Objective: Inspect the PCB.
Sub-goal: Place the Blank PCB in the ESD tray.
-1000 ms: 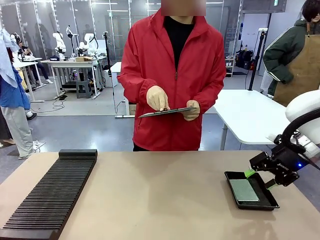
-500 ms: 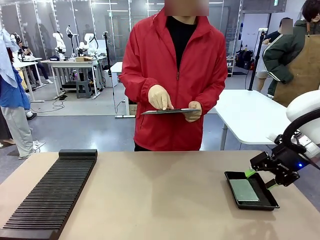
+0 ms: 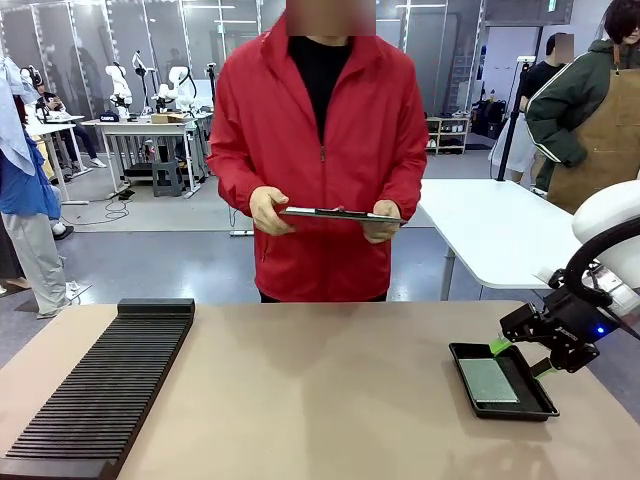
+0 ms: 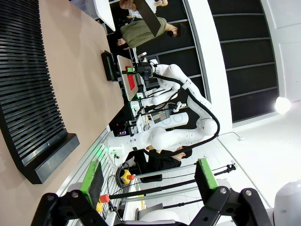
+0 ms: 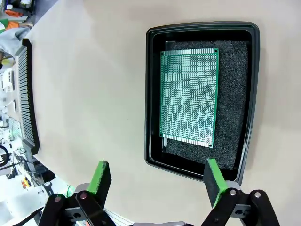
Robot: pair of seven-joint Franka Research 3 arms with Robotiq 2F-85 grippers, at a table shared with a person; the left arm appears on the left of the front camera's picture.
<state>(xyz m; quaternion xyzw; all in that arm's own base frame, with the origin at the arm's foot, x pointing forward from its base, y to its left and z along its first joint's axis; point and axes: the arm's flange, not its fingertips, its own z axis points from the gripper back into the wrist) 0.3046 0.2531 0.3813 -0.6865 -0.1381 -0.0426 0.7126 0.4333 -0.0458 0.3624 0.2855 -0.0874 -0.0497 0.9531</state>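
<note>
While the PCB (image 5: 189, 96) lies flat in its tray (image 5: 153, 94); right end effector (image 5: 157, 181) spread wide above | left end effector (image 4: 148, 181) released | advice: descend squarely, pinch board edges.

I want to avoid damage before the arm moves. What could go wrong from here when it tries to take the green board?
1. The green board lies flat on dark foam inside the black tray, so the open right gripper may find no edge to pinch.
2. The board sits close to one tray wall; a finger might hit the rim and push the tray.
3. The person stands across the table holding a clipboard; a wide swing could come near.
</note>
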